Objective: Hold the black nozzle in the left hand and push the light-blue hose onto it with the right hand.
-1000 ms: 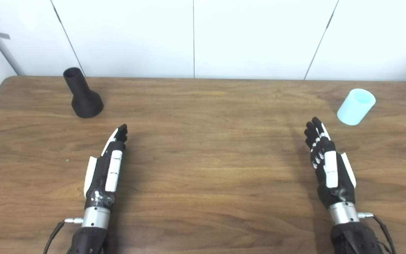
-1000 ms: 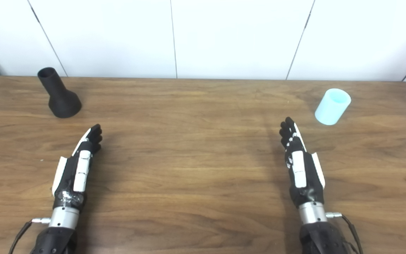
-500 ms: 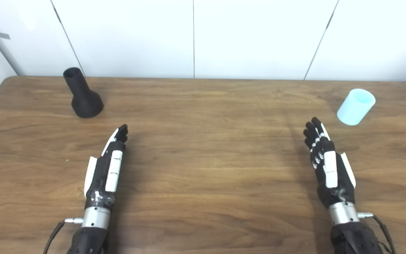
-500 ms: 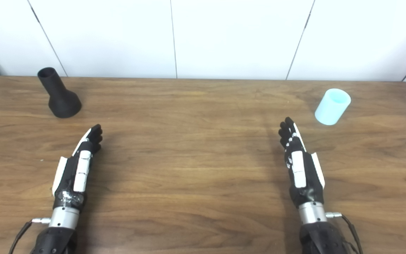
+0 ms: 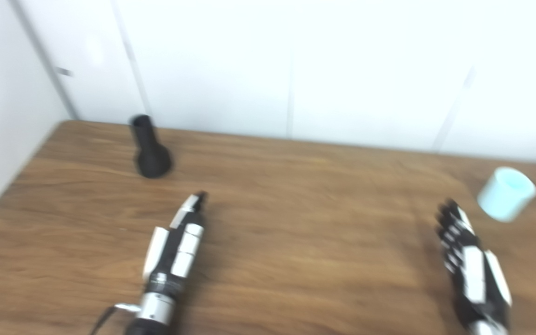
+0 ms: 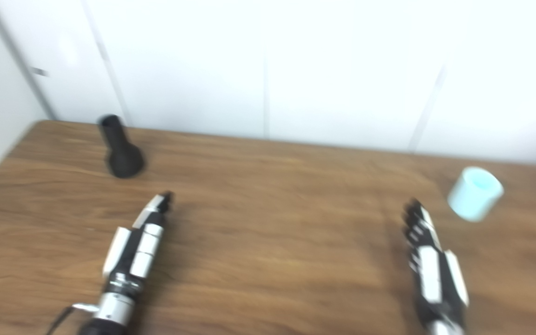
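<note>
- Both views are motion-blurred; fine detail is lost.
- Nozzle (image 5: 149, 150) stands on the table (image 5: 296, 232) near the far left corner, wide base down, narrow open end up; nothing touches it.
- Hose (image 5: 506, 193), a short light-blue tube, stands upright near the far right edge, open end up; nothing touches it.
- Left hand (image 5: 177, 242) is empty, fingers stretched straight and close together, pointing to the right of the nozzle and well short of it.
- Right hand (image 5: 470, 265) is empty, fingers extended, tips near the hose yet apart from it.
</note>
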